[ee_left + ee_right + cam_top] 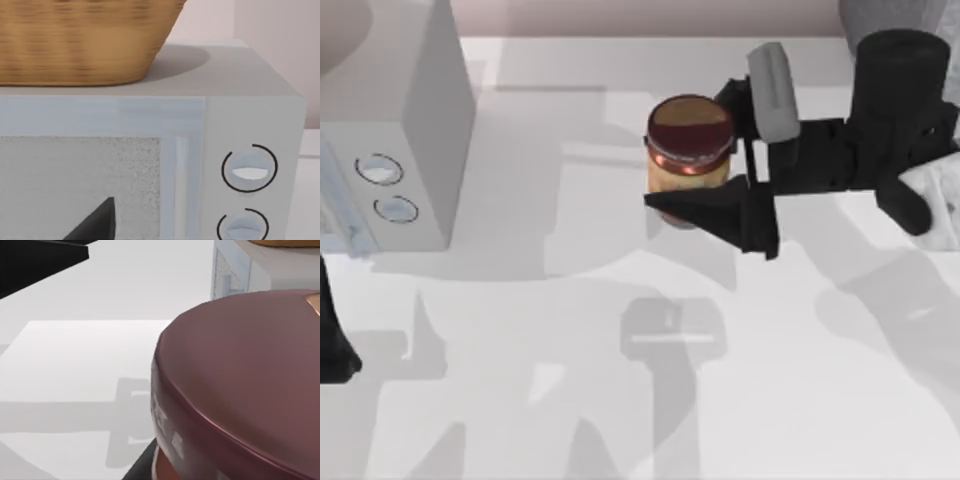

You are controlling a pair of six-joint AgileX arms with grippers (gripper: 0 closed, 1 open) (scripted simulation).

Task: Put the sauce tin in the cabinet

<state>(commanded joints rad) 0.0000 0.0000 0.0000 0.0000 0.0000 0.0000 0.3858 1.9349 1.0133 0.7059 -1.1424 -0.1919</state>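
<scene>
Listing from the near edge outward, with the sauce tin [689, 150] as landmark.

Item: left hand [335, 340], parked well to the tin's left at the table's edge; whether its fingers are spread or pressed together cannot be told.

Item: table [620, 400], smooth white, matte, crossed by soft grey shadows; the stretch nearer than the tin is bare.

Item: sauce tin, held up off the table in the right hand, dark maroon lid, yellow-orange label. Judged rigid and light to moderate in weight; the smooth round wall looks likely to slip under a weak or off-centre pinch. Best hold: across the label band below the lid rim, fingers on opposite sides. In the right wrist view the lid [240, 385] looms very close.

Item: right hand [710, 155], reaching in from the tin's right, fingers spread to either side of the tin, one dark finger on its near side, another on its far side; the tin is in its grip.

Item: pale-grey box with two round dials [390, 120], well left of the tin, a woven basket [85, 40] on its roof.

Item: pale wall beyond the tin. The cabinet is not identified here.
</scene>
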